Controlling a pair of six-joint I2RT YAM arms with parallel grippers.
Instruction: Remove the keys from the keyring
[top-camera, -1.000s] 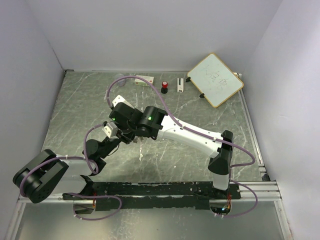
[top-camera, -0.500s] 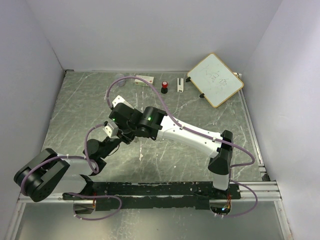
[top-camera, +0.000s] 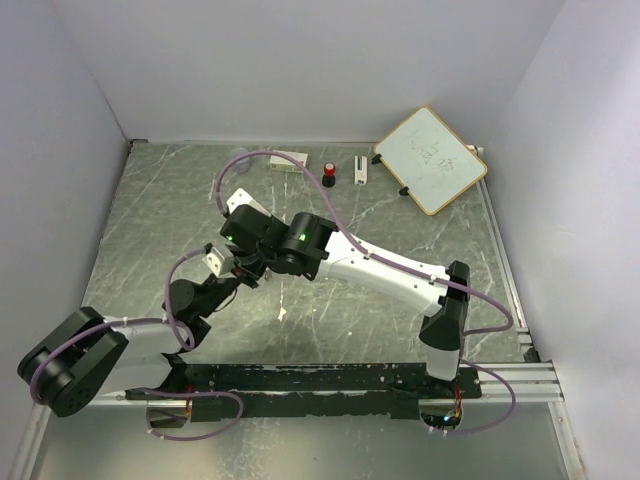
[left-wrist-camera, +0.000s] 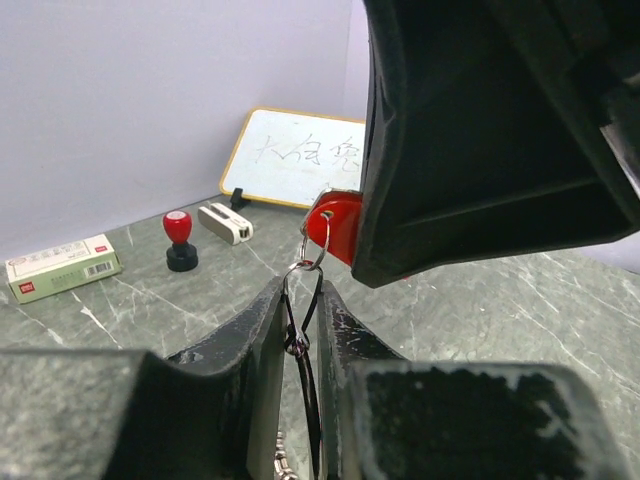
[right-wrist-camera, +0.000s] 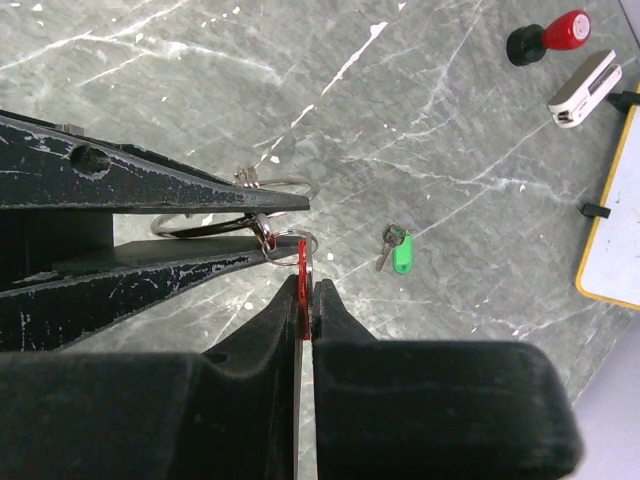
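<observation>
The red key (right-wrist-camera: 303, 262) stands edge-on between the fingers of my right gripper (right-wrist-camera: 307, 285), which is shut on its plastic head. That red head (left-wrist-camera: 335, 225) hangs from a small silver loop joined to the keyring (left-wrist-camera: 303, 300). My left gripper (left-wrist-camera: 303, 285) is closing on the keyring's thin wire, its fingers (right-wrist-camera: 150, 190) lying on either side of the ring (right-wrist-camera: 172, 229). Both grippers meet above the table's left middle (top-camera: 250, 265). The green key (right-wrist-camera: 401, 252) lies loose on the table, apart from the ring.
At the back of the table (top-camera: 400, 230) are a tilted whiteboard (top-camera: 431, 159), a black stamp with a red top (top-camera: 328, 174), a small white device (top-camera: 360, 169) and a white box (top-camera: 288, 161). Grey walls close the table on three sides.
The left arm's rear links have dropped and shifted left toward the table's near corner. The two grippers stay joined at the same spot, and the right arm has barely moved.
</observation>
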